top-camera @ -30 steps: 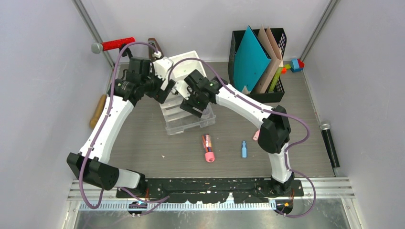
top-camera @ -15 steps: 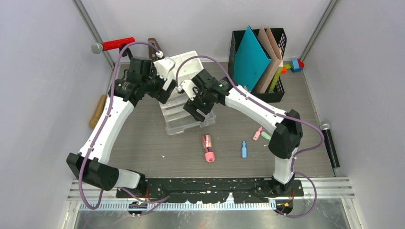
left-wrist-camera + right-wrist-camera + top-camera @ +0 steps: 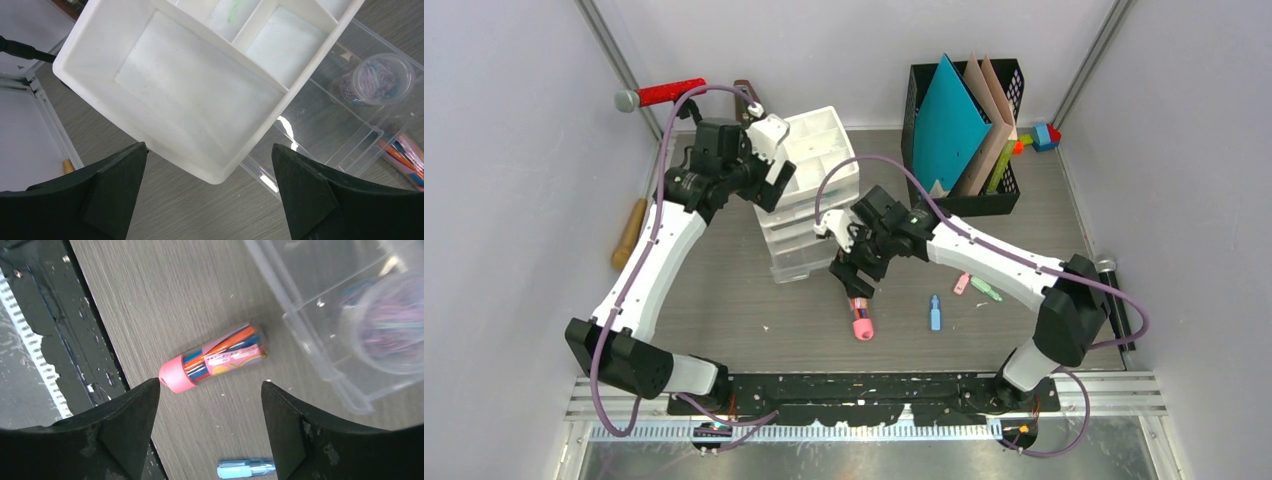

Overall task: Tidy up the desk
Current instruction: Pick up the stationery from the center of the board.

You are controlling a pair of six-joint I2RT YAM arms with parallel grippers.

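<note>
- Shifted over desk [image 3: 724, 300] since a second ago: right gripper [image 3: 856, 282], from clear drawer unit [image 3: 809, 258] to above pink-capped pen tube [image 3: 215, 357]; jaws apart, empty.
- Desk flat beneath both arms.
- Left gripper [image 3: 208, 149] spread wide over white tray [image 3: 200, 100].

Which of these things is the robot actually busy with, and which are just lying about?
Busy with, likely: white tray, clear drawer box, pink-capped pen tube under the open right gripper.
Lying about: red-handled tool, wooden handle, black-handled tool, toy blocks, folder rack.
</note>
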